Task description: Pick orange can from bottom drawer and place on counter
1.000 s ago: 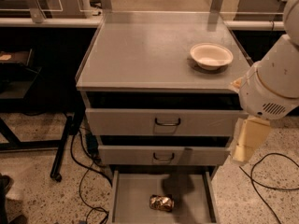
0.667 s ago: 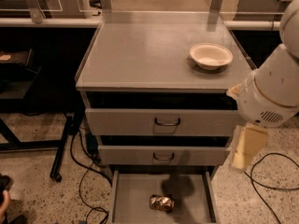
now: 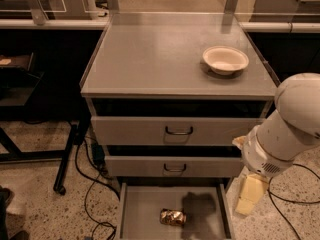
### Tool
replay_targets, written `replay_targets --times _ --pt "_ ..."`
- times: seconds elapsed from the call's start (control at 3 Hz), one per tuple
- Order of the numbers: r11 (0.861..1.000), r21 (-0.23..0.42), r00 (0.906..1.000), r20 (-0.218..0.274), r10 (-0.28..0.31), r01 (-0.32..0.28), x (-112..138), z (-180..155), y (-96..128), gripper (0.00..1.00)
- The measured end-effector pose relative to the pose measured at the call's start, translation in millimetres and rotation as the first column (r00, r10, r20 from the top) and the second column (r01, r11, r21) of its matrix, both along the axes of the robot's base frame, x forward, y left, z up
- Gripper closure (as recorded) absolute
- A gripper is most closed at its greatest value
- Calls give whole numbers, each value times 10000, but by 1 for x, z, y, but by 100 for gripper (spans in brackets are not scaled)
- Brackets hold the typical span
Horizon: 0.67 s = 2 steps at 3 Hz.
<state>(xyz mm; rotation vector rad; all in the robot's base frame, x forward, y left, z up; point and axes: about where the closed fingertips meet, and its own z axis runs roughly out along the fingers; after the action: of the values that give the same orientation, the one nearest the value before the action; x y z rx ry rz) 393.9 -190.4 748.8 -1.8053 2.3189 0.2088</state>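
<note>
The orange can (image 3: 173,217) lies on its side on the floor of the open bottom drawer (image 3: 142,209), near the drawer's middle front. Its golden sides are crumpled. My gripper (image 3: 248,198) hangs cream-coloured below the white arm (image 3: 287,126), just right of the drawer's right wall and above can level, about a can's length or two to the can's right. It holds nothing that I can see. The counter (image 3: 160,59) is the grey cabinet top above the three drawers.
A white bowl (image 3: 225,59) stands on the counter's right front part. The two upper drawers (image 3: 177,131) with handles are slightly pulled out. Black cables (image 3: 87,184) lie on the floor left of the cabinet, near a black stand leg (image 3: 62,169).
The arm and gripper have come down and slightly left, from beside the upper drawers to beside the bottom drawer. The can and bowl have not moved.
</note>
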Motion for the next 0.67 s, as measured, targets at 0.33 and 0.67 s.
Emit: replay_targets --times 0.33,0.67 --pt "10000 2 10000 0 1 -1 0 0 0 0" --pt "9999 142 10000 22 55 -55 -5 -8 3 0"
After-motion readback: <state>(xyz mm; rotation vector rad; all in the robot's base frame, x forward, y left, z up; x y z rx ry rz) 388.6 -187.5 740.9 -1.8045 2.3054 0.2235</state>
